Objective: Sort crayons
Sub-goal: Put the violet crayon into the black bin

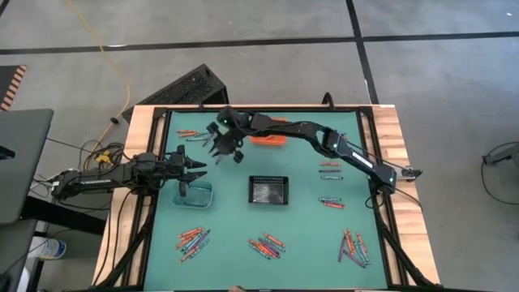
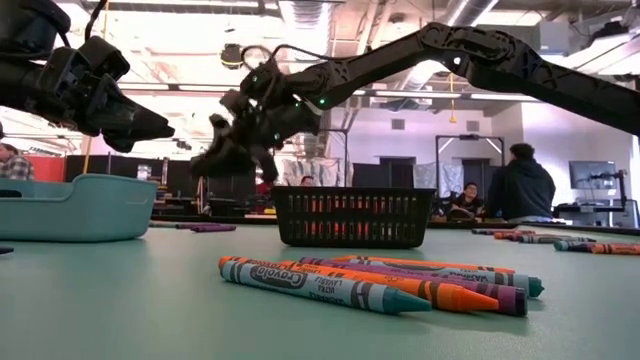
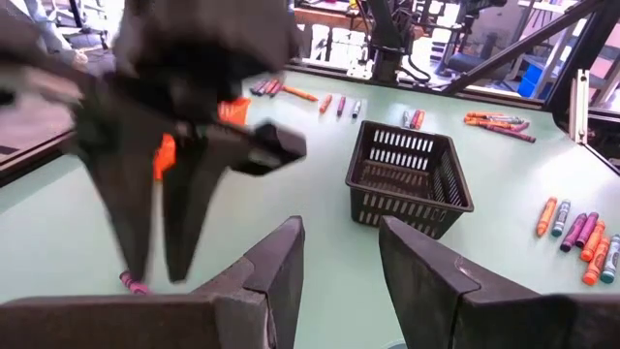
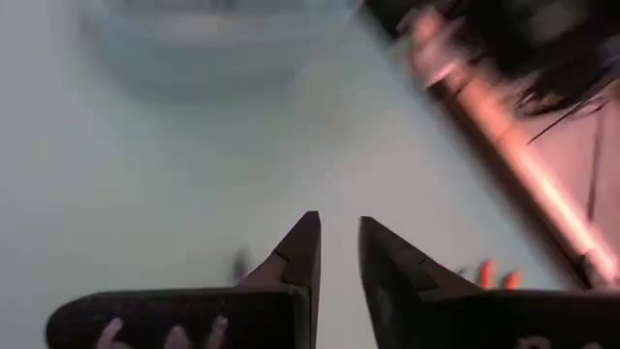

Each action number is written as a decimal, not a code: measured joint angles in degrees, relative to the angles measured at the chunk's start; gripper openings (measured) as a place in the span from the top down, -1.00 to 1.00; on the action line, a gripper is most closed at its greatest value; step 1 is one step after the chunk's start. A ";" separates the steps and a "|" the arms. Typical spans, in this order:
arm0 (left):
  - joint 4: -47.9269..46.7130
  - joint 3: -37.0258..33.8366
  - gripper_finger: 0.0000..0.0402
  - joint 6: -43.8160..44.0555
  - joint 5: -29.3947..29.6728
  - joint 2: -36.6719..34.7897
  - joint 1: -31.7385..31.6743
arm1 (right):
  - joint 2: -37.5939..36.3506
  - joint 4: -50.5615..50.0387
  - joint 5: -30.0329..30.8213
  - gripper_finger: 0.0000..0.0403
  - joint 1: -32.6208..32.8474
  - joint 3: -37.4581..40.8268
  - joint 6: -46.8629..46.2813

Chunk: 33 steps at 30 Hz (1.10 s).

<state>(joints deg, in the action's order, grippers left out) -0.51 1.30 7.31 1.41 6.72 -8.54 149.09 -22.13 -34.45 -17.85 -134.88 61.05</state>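
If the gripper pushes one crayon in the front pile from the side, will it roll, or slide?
It will probably roll: the crayons look round and thin and lie flat on the smooth green table. The paper wrap may give the fingers some grip. Each looks stiff, and probably light for its size, so a small push may scatter the pile.

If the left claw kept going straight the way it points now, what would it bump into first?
Probably the right gripper, which hangs directly ahead of the left gripper and blocks much of its forward view. The black basket sits farther on and off to one side. Depth is hard to judge, so the two arms may differ in height.
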 joint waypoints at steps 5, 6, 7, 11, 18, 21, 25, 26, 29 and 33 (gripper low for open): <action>0.00 0.00 0.38 0.01 0.00 0.01 -0.02 | -0.34 1.83 -1.71 0.62 0.24 -0.15 -8.96; 0.00 0.00 0.38 0.00 0.01 0.02 -0.02 | -0.57 1.09 -0.71 0.62 0.46 -0.03 -11.37; 0.00 0.00 0.38 0.00 0.02 0.02 -0.02 | -0.80 1.07 1.04 0.62 0.88 -0.01 -15.64; 0.00 0.00 0.38 0.00 -0.02 0.02 -0.02 | -3.25 1.57 14.61 0.62 2.60 -0.17 -34.97; 0.00 0.00 0.38 0.00 -0.02 0.02 -0.02 | -3.53 -1.18 31.65 0.62 2.84 -0.05 -66.19; 0.00 0.00 0.38 0.00 -0.02 0.02 -0.01 | -3.55 -0.85 37.47 0.62 2.33 1.02 -71.63; 0.00 0.00 0.38 0.00 -0.02 0.02 -0.02 | -3.27 -8.79 48.66 0.62 1.99 1.30 -82.16; 0.00 0.00 0.38 0.00 -0.02 0.02 -0.02 | -2.89 -10.44 49.68 0.62 1.81 1.27 -85.39; 0.00 0.00 0.38 0.01 -0.02 0.02 -0.01 | -2.44 -14.34 49.03 0.62 1.17 1.29 -90.59; 0.00 0.00 0.38 0.00 -0.02 0.02 -0.02 | -0.74 -12.53 48.46 0.62 2.14 1.30 -93.05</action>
<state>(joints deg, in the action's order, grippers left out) -0.51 1.30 7.31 1.39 6.74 -8.55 148.34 -34.66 14.01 -15.71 -133.58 -31.99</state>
